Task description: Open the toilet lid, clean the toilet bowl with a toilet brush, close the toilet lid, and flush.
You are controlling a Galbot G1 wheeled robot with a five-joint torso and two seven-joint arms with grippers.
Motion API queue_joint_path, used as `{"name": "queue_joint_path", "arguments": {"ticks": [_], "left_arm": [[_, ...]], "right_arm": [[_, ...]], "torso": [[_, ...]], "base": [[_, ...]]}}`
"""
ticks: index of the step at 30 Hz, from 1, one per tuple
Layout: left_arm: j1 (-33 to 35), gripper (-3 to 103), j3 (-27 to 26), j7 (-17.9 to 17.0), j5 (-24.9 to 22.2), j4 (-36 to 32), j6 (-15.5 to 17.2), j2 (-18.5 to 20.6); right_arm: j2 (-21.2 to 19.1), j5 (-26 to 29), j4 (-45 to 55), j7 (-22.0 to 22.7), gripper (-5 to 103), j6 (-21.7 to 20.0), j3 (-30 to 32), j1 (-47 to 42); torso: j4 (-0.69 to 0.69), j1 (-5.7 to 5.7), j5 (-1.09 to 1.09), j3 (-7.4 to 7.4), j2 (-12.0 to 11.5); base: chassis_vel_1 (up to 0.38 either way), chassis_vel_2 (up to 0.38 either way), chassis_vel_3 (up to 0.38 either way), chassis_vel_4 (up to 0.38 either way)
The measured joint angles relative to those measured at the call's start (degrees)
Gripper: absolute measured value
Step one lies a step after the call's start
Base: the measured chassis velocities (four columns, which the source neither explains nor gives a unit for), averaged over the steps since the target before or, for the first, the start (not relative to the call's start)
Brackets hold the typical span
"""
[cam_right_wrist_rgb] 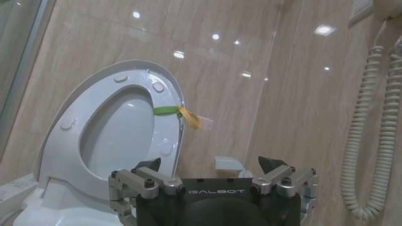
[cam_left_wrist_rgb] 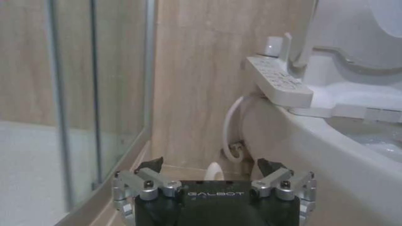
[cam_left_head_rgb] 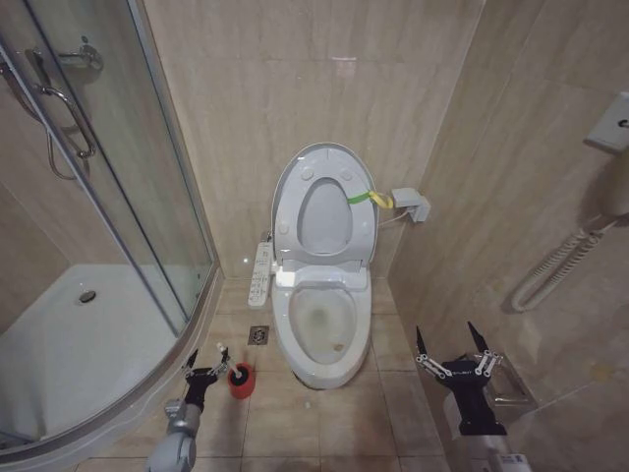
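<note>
The toilet lid (cam_left_head_rgb: 324, 208) stands raised against the back wall, above the toilet bowl (cam_left_head_rgb: 324, 329). By the bowl's left edge, the left gripper (cam_left_head_rgb: 205, 370), fingers spread, nears the toilet brush (cam_left_head_rgb: 236, 375); a skewed approach could topple its holder. The left wrist view shows those spread fingers (cam_left_wrist_rgb: 148, 165). The right gripper (cam_right_wrist_rgb: 213, 165) hangs spread, facing the lid.
</note>
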Motion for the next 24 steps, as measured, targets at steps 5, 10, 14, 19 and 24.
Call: {"name": "queue_joint_path", "arguments": {"ticks": [5,10,14,19,24], "left_arm": [[-3.0,98,0.6,0.3,0.8,4.0,-0.1,-1.0],[-4.8,98,0.6,1.0,1.7,7.3,-0.5,-1.8],[-6.2,97,0.1,1.9,3.1,10.4,-1.4,-1.9],[-7.3,85,-0.6,2.9,3.4,12.9,-2.1,-1.9],[-8.1,85,-0.8,3.8,3.4,14.4,-2.4,-2.1]], "right_arm": [[0.0,0.0,0.0,0.0,100,0.0,0.0,0.0],[0.0,0.0,0.0,0.0,100,0.0,0.0,0.0],[0.0,0.0,0.0,0.0,100,0.0,0.0,0.0],[0.0,0.0,0.0,0.0,100,0.0,0.0,0.0],[0.0,0.0,0.0,0.0,100,0.0,0.0,0.0]], "torso": [[0.0,0.0,0.0,0.0,0.0],[0.0,0.0,0.0,0.0,0.0],[0.0,0.0,0.0,0.0,0.0],[0.01,0.0,0.0,0.0,0.0],[0.01,0.0,0.0,0.0,0.0]], "base": [[0.0,0.0,0.0,0.0],[0.0,0.0,0.0,0.0],[0.0,0.0,0.0,0.0],[0.0,0.0,0.0,0.0],[0.0,0.0,0.0,0.0]]}}
